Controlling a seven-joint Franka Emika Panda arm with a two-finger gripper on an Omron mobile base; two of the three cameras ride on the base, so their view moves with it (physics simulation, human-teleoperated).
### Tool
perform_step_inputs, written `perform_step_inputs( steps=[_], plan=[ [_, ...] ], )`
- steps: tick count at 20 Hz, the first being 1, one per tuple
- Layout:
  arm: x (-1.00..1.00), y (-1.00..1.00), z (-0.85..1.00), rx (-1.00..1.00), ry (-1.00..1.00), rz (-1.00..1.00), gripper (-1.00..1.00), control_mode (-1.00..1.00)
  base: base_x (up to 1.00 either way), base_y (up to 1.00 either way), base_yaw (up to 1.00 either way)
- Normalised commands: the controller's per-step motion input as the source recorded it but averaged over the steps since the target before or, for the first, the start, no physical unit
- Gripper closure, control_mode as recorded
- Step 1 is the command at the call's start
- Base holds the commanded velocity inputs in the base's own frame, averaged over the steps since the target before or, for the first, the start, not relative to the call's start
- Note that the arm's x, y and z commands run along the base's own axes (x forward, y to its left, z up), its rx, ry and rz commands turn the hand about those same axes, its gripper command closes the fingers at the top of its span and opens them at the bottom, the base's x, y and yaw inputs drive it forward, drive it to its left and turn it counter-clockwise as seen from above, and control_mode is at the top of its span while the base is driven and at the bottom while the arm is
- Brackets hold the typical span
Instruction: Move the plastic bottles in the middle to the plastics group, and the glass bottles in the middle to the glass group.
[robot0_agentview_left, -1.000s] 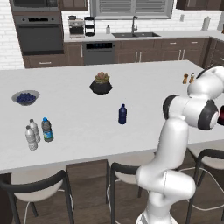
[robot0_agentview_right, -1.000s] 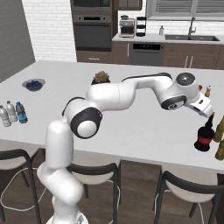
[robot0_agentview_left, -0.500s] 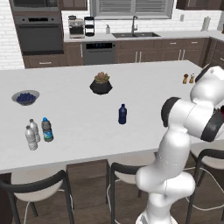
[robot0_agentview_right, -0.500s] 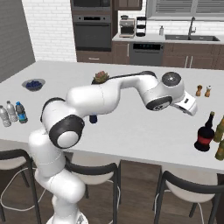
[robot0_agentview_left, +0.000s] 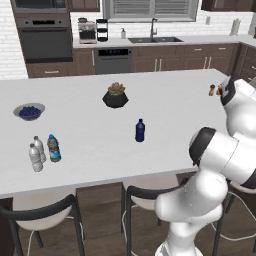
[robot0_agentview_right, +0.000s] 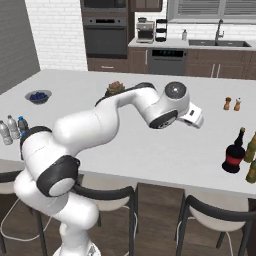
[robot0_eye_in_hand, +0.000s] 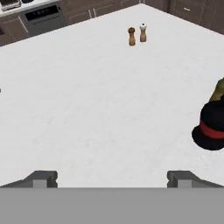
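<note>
A: Two fingers (robot0_eye_in_hand: 111, 179) stand wide apart over bare bench (robot0_eye_in_hand: 87, 100), gripping nothing; the dark glass bottle with the red band (robot0_agentview_right: 233, 153) stands at about four o'clock of the hand, just beside two greenish bottles (robot0_agentview_right: 250, 159).

B: And the plastic ones?

A: Solid dark blue bottle (robot0_agentview_left: 140, 130) stands alone mid-bench; the blue-labelled bottle (robot0_agentview_left: 53, 148) sits at eight o'clock of it, just beside the two white-capped bottles (robot0_agentview_left: 36, 154); a bowl of blueberries (robot0_agentview_left: 29, 111) lies at twelve o'clock of those.
</note>
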Motion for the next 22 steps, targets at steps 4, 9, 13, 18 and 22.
perform_step_inputs(
  steps=[4,9,13,18,22],
  plan=[
    [-0.12,0.86,0.09,0.0,0.0,0.15,-1.0,-1.0,0.0,0.0,0.0],
    [-0.15,0.93,0.05,0.0,0.0,0.18,-1.0,-1.0,0.0,0.0,0.0],
    [-0.13,0.87,0.02,0.0,0.0,0.18,-1.0,-1.0,0.0,0.0,0.0],
    [-0.04,0.91,0.01,0.0,0.0,0.15,-1.0,-1.0,0.0,0.0,0.0],
    [0.02,0.89,0.04,0.0,0.04,0.15,-1.0,-1.0,0.0,0.0,0.0]
  ],
)
